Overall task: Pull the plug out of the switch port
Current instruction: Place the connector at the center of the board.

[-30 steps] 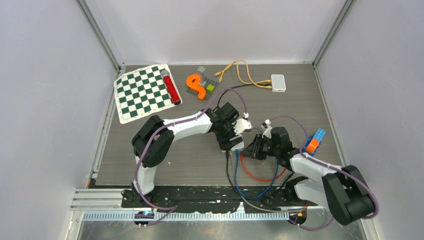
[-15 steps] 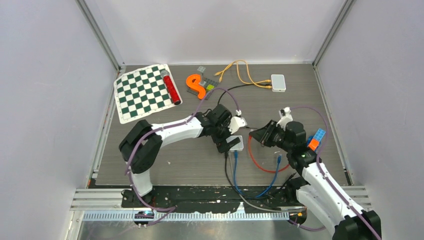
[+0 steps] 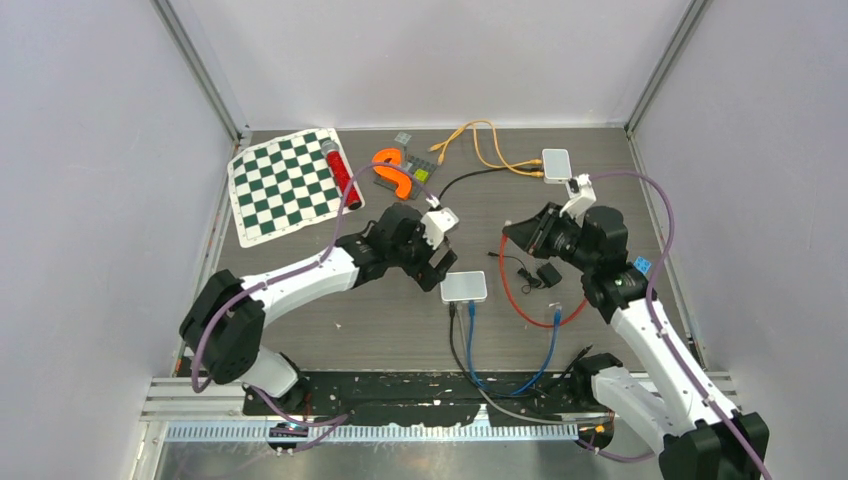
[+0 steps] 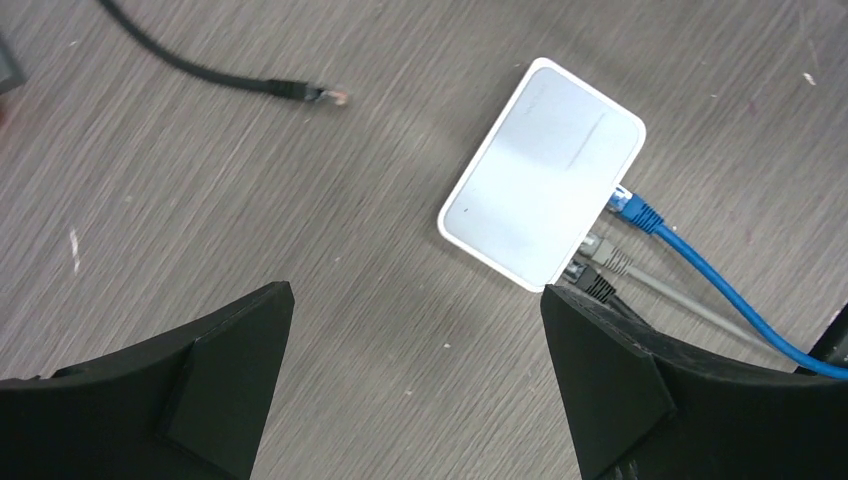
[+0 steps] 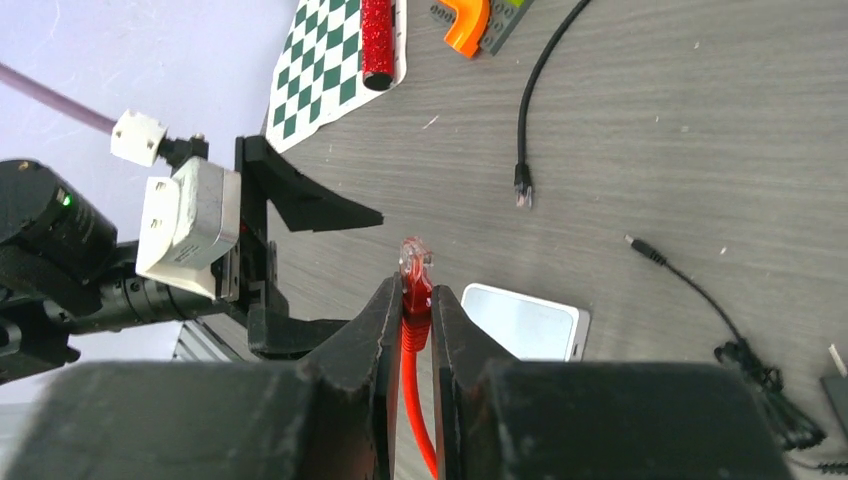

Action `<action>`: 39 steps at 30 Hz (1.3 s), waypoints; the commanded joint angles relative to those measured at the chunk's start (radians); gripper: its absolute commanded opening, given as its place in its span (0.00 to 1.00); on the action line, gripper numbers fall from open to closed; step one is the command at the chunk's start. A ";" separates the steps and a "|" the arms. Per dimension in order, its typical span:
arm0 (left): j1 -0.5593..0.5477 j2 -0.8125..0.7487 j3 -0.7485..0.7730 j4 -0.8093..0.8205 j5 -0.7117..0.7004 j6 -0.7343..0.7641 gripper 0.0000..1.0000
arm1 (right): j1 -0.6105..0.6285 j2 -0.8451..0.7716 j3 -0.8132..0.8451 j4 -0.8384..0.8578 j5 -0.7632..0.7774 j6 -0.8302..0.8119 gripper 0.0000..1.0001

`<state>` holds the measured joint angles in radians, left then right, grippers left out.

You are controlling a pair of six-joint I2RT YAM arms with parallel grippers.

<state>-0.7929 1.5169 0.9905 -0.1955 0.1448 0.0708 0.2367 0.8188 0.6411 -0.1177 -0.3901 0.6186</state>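
Note:
The white switch (image 3: 465, 287) lies flat on the table, with a blue plug (image 4: 630, 208), a grey plug (image 4: 605, 255) and a black plug (image 4: 595, 285) in its near side. My right gripper (image 5: 415, 290) is shut on the red plug (image 5: 415, 278), held in the air up and to the right of the switch (image 5: 525, 322); the plug's clear tip sticks out past the fingertips, free of any port. The red cable (image 3: 508, 290) trails down to the table. My left gripper (image 4: 415, 300) is open just left of the switch (image 4: 540, 175), touching nothing.
A loose black cable end (image 4: 300, 90) lies beyond the switch. A black power adapter (image 3: 548, 272) sits right of it. At the back are a chessboard (image 3: 290, 183), a red cylinder (image 3: 342, 172), an orange piece (image 3: 392, 170) and a second white box (image 3: 556, 165) with orange cable.
The left gripper let go of the switch, opened and drew back to the left. The right gripper rose away to the upper right with the red plug, clear of the switch.

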 commanded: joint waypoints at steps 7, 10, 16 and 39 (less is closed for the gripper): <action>0.015 -0.185 -0.106 0.137 -0.135 -0.062 0.99 | -0.029 0.225 0.252 -0.044 -0.016 -0.126 0.05; 0.017 -0.223 -0.139 0.165 -0.181 -0.063 0.99 | -0.037 0.251 0.270 -0.046 0.009 -0.130 0.05; 0.021 -0.248 -0.167 0.163 -0.192 -0.063 1.00 | -0.043 0.304 0.246 -0.076 0.015 -0.112 0.05; 0.023 -0.332 -0.207 0.157 -0.240 -0.106 1.00 | -0.072 0.688 0.467 -0.067 -0.103 -0.109 0.06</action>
<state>-0.7765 1.2270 0.7979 -0.0753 -0.0647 -0.0231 0.1680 1.4742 1.0199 -0.2043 -0.4519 0.5289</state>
